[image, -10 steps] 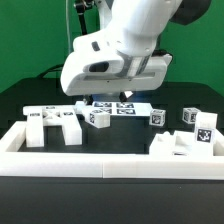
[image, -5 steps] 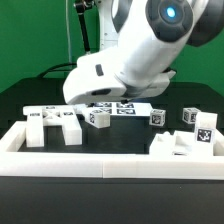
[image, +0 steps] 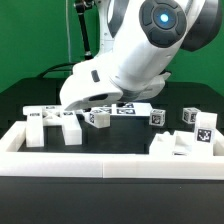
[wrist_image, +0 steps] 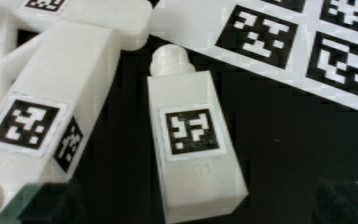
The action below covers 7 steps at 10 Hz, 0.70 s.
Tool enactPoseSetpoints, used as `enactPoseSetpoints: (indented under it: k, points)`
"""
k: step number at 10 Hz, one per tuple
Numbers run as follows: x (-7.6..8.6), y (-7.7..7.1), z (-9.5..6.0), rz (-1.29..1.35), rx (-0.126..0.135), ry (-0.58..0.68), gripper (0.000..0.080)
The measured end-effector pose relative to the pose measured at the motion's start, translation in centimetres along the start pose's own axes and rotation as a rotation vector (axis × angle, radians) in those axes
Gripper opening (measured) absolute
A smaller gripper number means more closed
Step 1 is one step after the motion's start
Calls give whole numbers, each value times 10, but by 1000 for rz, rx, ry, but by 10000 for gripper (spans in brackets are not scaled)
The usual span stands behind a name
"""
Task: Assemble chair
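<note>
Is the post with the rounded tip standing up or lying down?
Lying down: the post lies flat on the black table, tag facing up.

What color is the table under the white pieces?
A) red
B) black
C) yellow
B: the table shows black all around the white chair parts.

Arm (image: 130, 60) low over chair parts (image: 55, 125) on blk table (image: 120, 142).
</note>
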State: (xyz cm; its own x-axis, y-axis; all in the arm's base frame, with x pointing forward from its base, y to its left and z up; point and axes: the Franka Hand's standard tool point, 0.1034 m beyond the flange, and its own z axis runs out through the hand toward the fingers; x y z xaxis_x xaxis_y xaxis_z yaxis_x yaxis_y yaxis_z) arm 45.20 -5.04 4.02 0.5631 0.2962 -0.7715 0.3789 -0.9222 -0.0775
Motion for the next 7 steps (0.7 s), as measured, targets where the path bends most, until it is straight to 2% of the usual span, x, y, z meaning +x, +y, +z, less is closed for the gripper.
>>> enactPoseSetpoints:
  k: [3,7]
  points:
    - [3,3,9,6,0,3,649]
    - [8,-1,20,1,2,-12,649]
